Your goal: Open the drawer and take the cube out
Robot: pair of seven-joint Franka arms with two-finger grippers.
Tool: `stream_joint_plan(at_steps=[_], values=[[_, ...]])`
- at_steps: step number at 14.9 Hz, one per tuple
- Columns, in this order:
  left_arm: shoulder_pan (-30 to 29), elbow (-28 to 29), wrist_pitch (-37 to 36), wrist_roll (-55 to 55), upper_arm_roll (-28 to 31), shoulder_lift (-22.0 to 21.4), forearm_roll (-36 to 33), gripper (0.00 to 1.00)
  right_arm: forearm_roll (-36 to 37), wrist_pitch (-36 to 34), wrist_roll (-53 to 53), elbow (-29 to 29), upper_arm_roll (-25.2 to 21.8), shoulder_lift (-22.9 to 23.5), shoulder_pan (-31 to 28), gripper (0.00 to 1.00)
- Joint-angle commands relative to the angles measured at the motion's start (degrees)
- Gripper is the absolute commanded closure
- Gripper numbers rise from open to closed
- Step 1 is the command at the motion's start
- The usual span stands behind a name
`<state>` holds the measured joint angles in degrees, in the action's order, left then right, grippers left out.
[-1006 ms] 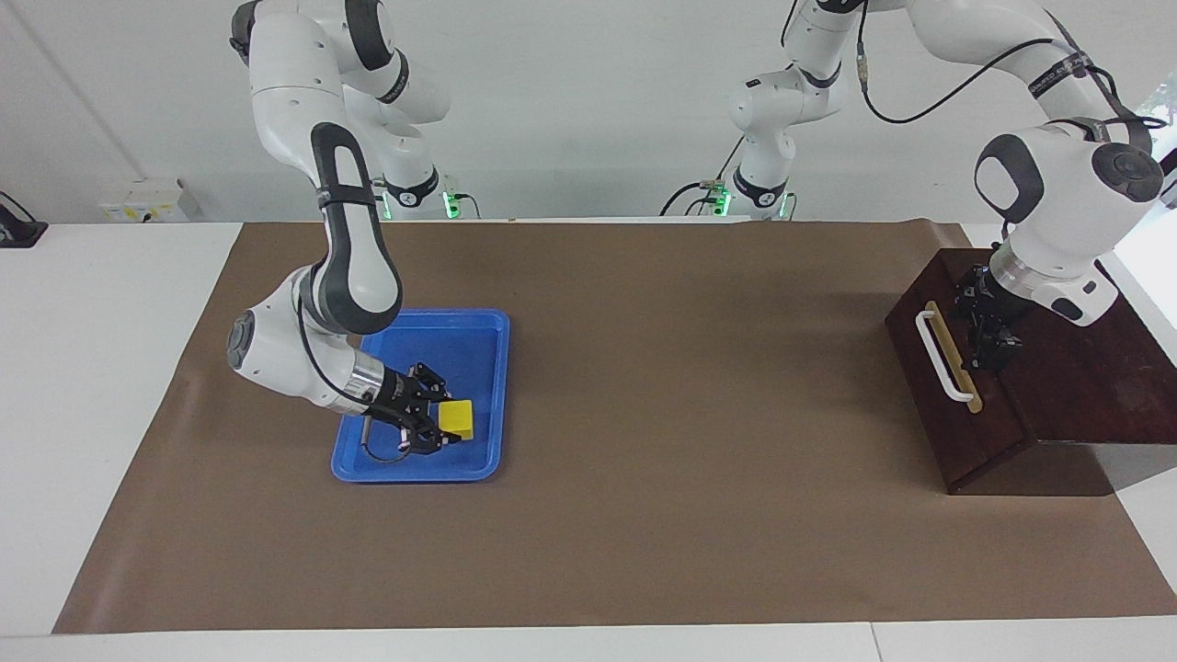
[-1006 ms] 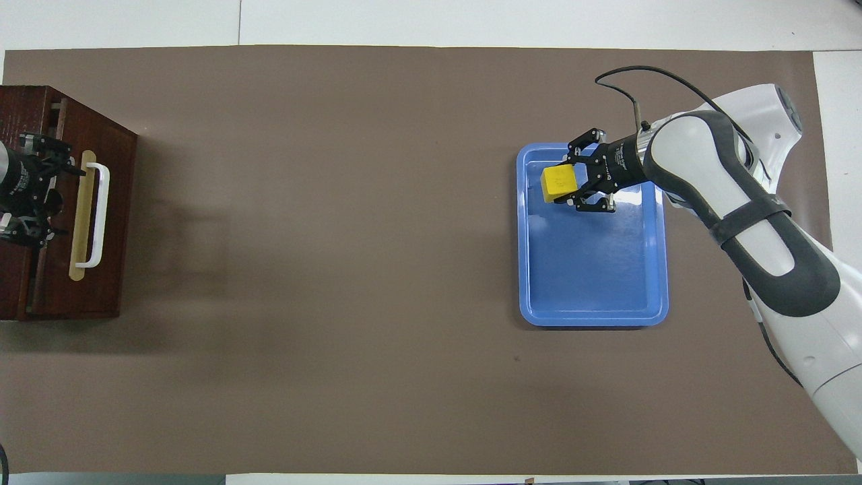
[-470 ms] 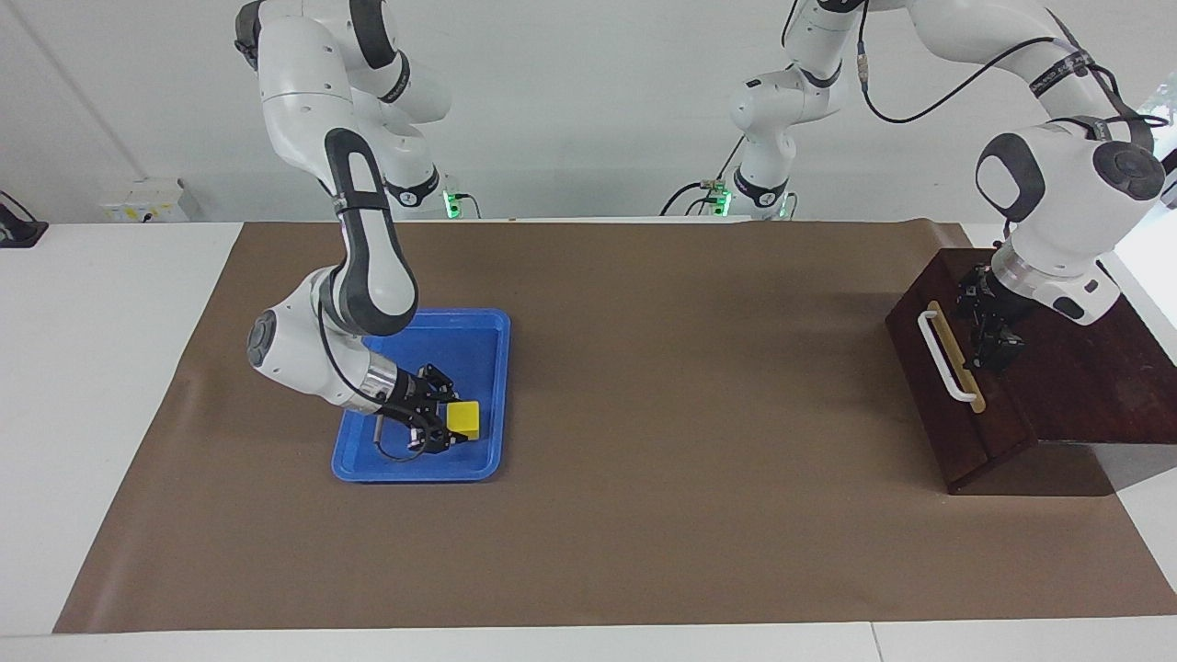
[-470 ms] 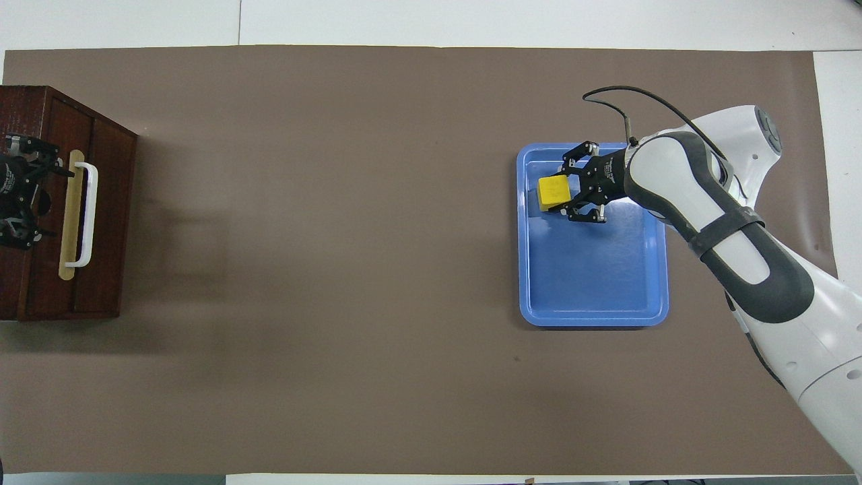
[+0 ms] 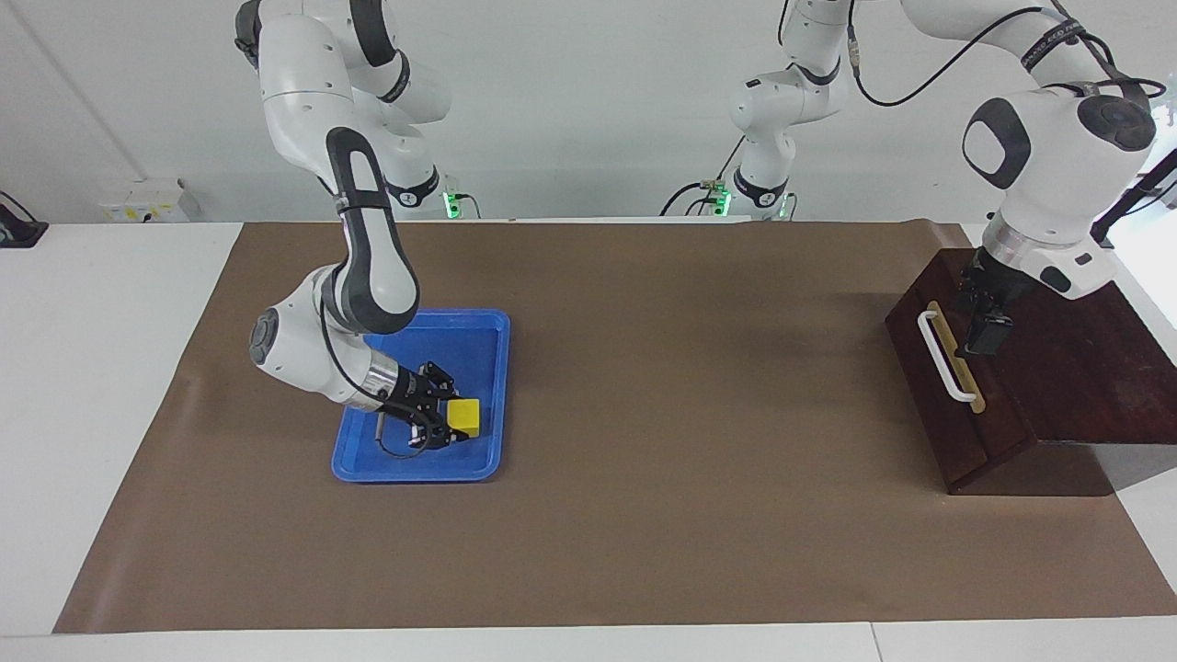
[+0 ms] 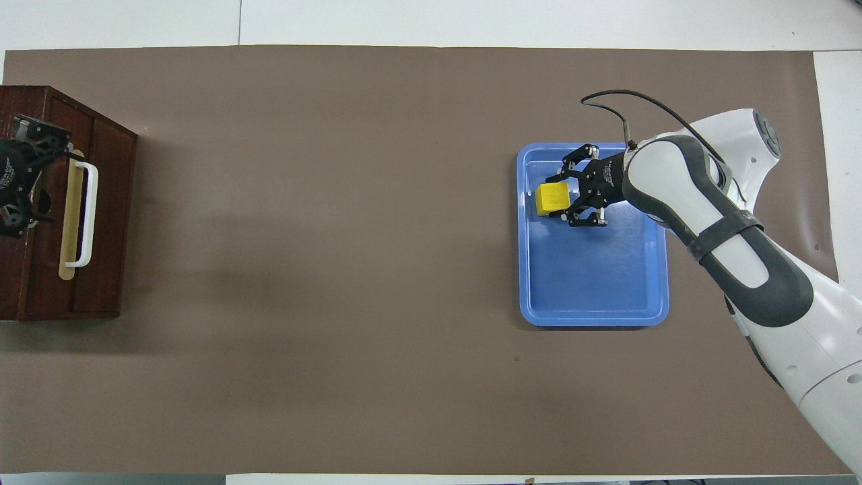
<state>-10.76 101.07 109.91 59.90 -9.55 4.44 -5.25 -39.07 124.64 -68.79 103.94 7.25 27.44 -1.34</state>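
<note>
The yellow cube (image 5: 464,416) (image 6: 552,197) rests in the blue tray (image 5: 478,324) (image 6: 592,318), at the tray end farther from the robots. My right gripper (image 5: 452,426) (image 6: 549,197) lies low in the tray with its fingers open, one on either side of the cube. The drawer (image 5: 923,377) (image 6: 108,215) sits pushed into the dark wooden box (image 5: 1085,377) at the left arm's end of the table, its white handle (image 5: 947,359) (image 6: 86,214) facing the table's middle. My left gripper (image 5: 978,338) (image 6: 27,178) hangs open over the box top just past the handle, holding nothing.
A brown mat (image 5: 699,441) (image 6: 323,269) covers most of the white table, with bare mat between the tray and the box. Cables and the arm bases stand along the robots' edge.
The right gripper lowered the cube onto the tray floor and its fingers parted. The drawer slid fully into the box, and the left gripper lifted above the box top.
</note>
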Motion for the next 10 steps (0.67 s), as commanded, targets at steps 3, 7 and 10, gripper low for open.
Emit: stream_joint_plan(at_steps=[3, 7, 10], values=[[2.6, 0.1, -2.1, -20.7, -1.0, -0.8, 0.0, 0.0, 0.2, -0.6, 0.6, 0.8, 0.2, -1.8, 0.1, 0.0], [1.9, -0.1, -5.3, -44.8, -0.7, -2.0, 2.4, 0.0, 3.7, -7.6, -0.4, -5.3, -0.4, -4.1, -0.3, 0.0], [2.7, -0.1, -4.5, -44.7, -0.9, -2.3, 5.4, 0.0, 15.4, -12.5, 3.2, -6.4, 0.0, -10.1, -0.5, 0.0]])
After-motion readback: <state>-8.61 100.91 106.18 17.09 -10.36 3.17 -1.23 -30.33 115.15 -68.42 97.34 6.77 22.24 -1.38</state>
